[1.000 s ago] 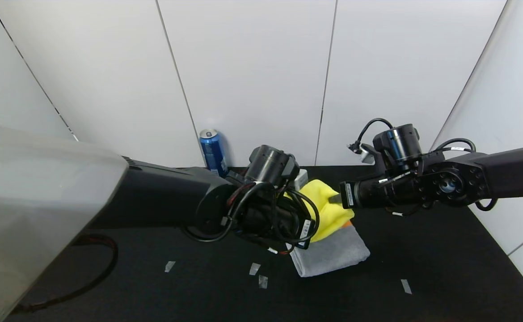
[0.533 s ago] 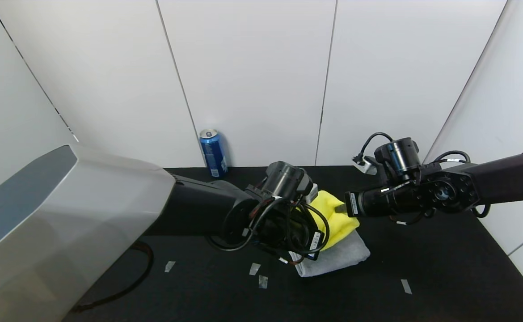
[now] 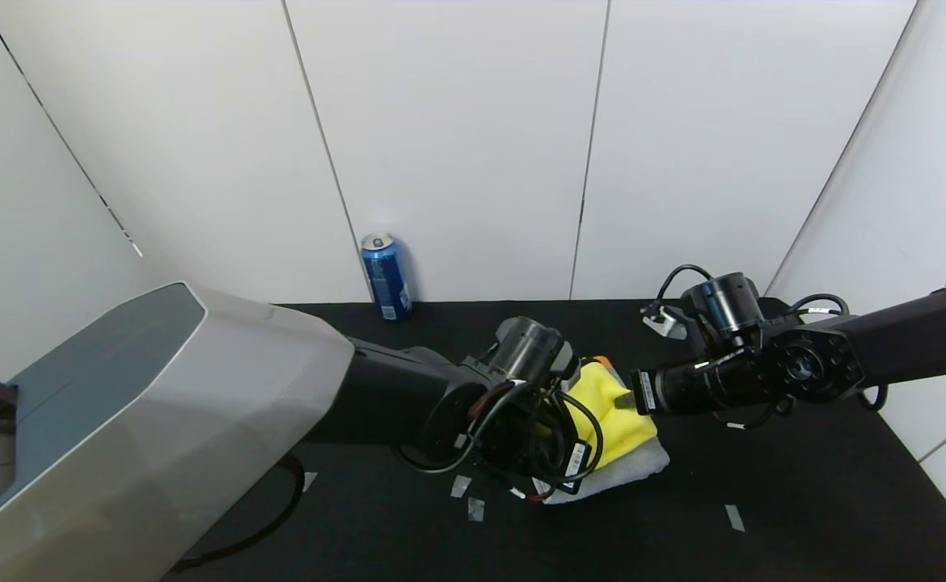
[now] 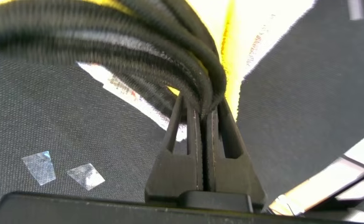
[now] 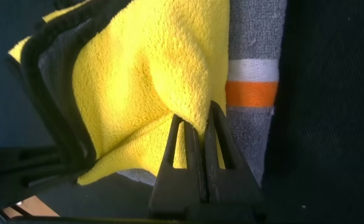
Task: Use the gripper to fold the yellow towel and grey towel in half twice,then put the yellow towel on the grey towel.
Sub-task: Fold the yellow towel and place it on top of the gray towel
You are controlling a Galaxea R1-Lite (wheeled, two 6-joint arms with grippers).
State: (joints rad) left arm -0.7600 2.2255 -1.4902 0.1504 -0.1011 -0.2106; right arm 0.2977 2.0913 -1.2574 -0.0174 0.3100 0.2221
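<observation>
The folded yellow towel [image 3: 609,412] lies on top of the folded grey towel [image 3: 639,464] in the middle of the black table. My left gripper [image 4: 203,109] is shut on the yellow towel's dark-trimmed edges at its left side. My right gripper [image 5: 200,121] is shut on a fold of the yellow towel [image 5: 150,81] at its right side, just above the grey towel's orange and white band [image 5: 251,84]. In the head view the left wrist hides much of both towels.
A blue drink can [image 3: 386,277] stands at the back of the table by the white wall. Small tape marks [image 3: 467,497] lie on the black table top [image 3: 764,501] in front of the towels. White walls close the back and right side.
Both grippers have come down and forward with the yellow towel, lowering it onto the grey towel. The left arm has swung further into view.
</observation>
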